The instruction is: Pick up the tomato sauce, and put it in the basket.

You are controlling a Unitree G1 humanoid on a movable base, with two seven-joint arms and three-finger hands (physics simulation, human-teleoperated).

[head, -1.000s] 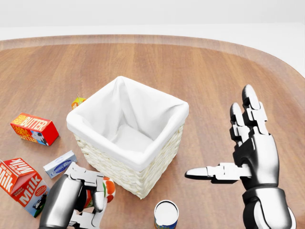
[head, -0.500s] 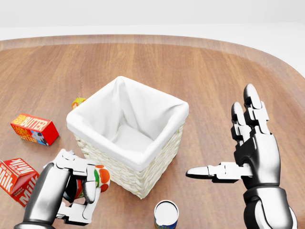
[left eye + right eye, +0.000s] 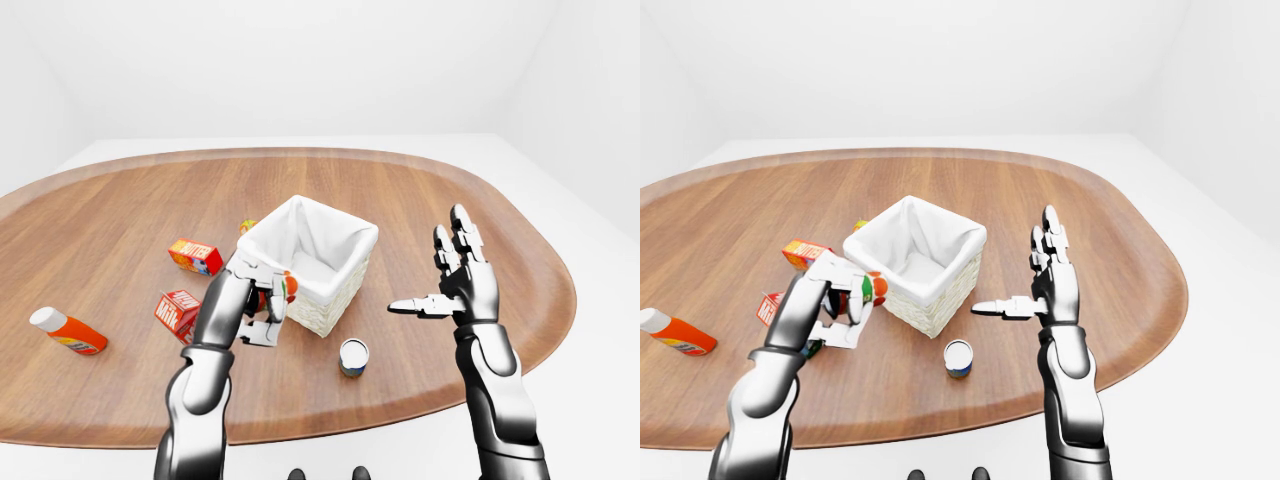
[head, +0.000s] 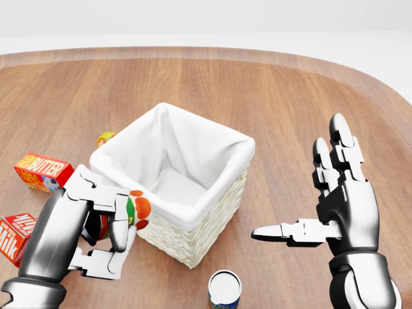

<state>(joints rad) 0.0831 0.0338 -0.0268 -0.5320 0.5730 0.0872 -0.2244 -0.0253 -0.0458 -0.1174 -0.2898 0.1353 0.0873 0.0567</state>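
Your left robot hand [image 4: 96, 235] grips the one tomato sauce can [image 4: 134, 211], lying sideways, end toward the single basket [image 4: 193, 241]. Right robot hand [image 4: 335, 206] spread open. One can [image 4: 224, 290] on the bench [image 4: 270, 96].

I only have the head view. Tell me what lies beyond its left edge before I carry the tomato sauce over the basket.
Observer: An orange bottle with a white cap lies on its side on the table, far left in the left-eye view, apart from everything else.
Operator: Now report the can that my bottom edge cuts off.
Observer: It stands upright and whole, apart from the basket, with bare table between it and the table's bottom edge.
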